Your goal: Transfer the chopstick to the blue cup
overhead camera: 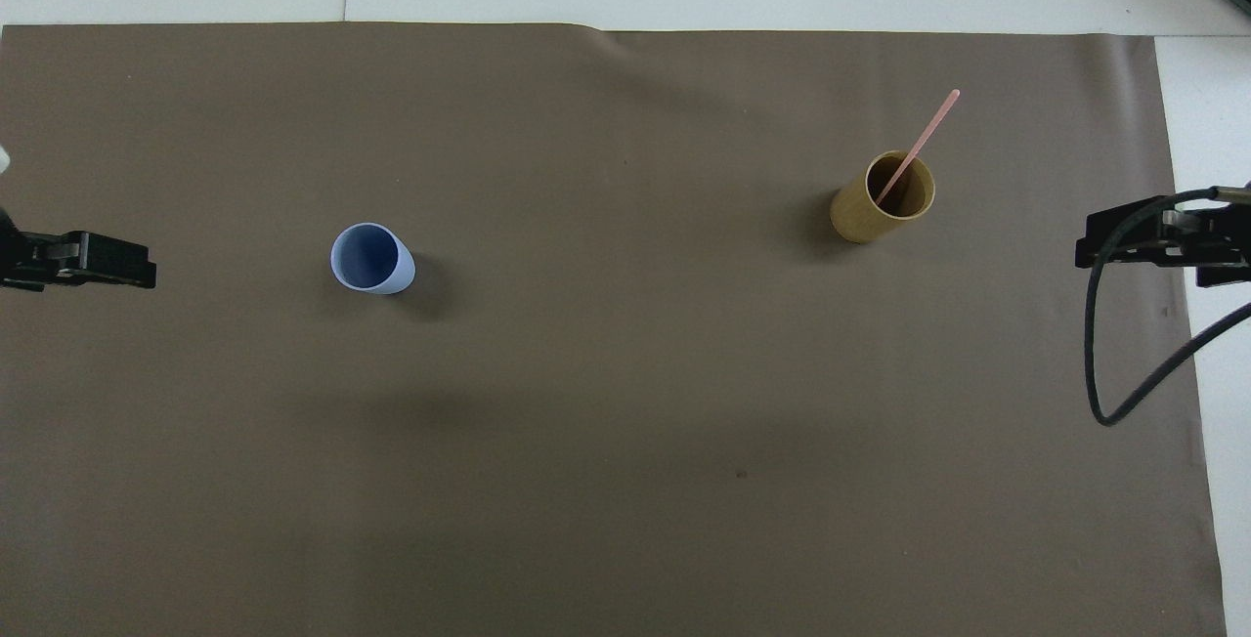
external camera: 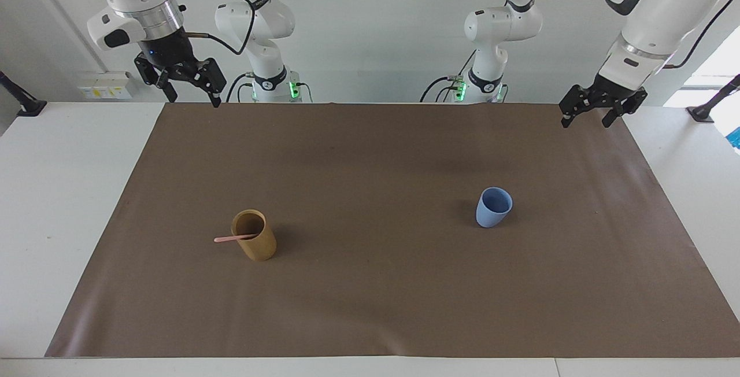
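One pale-pink chopstick (external camera: 233,239) (overhead camera: 920,141) leans in a tan wooden cup (external camera: 256,245) (overhead camera: 862,218) at the right arm's end of the mat, its top sticking out over the rim. The blue cup (external camera: 493,209) (overhead camera: 371,262) stands upright and empty at the left arm's end. My left gripper (external camera: 585,122) (overhead camera: 137,271) hangs open and empty, high over the mat's corner by the robots. High over the corner at the right arm's end, my right gripper (external camera: 195,101) (overhead camera: 1087,252) is open and holds nothing.
A brown mat (external camera: 370,307) covers most of the white table (external camera: 58,192). A black cable (overhead camera: 1109,373) loops down from the right arm's wrist. Black clamp stands (external camera: 702,112) (external camera: 26,105) sit at both table ends.
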Robot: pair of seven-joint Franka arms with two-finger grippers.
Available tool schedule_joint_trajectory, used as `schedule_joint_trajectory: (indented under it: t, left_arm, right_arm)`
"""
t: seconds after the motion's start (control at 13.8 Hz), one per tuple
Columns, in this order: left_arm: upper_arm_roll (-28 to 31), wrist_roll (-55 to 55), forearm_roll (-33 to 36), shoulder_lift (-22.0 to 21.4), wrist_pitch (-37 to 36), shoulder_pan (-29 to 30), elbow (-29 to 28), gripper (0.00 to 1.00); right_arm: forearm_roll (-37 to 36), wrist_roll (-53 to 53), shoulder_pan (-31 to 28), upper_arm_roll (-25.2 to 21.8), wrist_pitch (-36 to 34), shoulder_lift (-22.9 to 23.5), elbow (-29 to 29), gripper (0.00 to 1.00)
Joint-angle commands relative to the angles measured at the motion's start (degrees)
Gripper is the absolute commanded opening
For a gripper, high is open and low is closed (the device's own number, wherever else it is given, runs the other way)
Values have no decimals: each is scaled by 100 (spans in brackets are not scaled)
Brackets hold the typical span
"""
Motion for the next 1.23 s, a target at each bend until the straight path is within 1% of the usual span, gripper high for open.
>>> schedule_joint_trajectory:
  t: [0.0, 0.36, 0.51, 0.58, 0.72, 0.8, 0.87, 1.01, 1.08, 1.16]
  left_arm:
    - [-7, -344, 39, 291, 779, -153, -282, 100]
    - [-7, -1195, 38, 1179, 1843, -521, -291, 100]
    - [-7, -1390, 38, 1478, 1976, -662, -344, 100]
    - [-7, -1417, 38, 1540, 2116, -758, -457, 100]
    - [-7, -1426, 38, 1532, 2659, -856, -896, 100]
    - [-7, -1443, 38, 1532, 2819, -873, -1011, 100]
    - [-7, -1443, 38, 1558, 2925, -874, -1090, 100]
    - [-7, -1400, 38, 1629, 3109, -874, -1283, 100]
    - [-7, -1408, 38, 1603, 3171, -874, -1380, 100]
    - [-7, -1426, 38, 1585, 3128, -882, -1407, 57]
  right_arm:
    - [-59, -133, -54, 33, 102, -101, -119, 100]
    - [-85, -116, -18, 42, 234, -13, -67, 100]
    - [-86, -107, -18, 42, 234, 31, -67, 100]
    - [-85, -116, -18, 42, 225, 31, -67, 100]
    - [-94, -133, -27, 51, 225, 75, -6, 100]
    - [-94, -133, -18, 51, 225, 188, 117, 100]
    - [-94, -133, -10, 77, 243, 285, 187, 100]
    - [-77, -133, -10, 86, 522, 312, 188, 100]
    - [-77, -133, -10, 77, 515, 321, 179, 100]
    - [-77, -133, -10, 77, 498, 321, 188, 100]
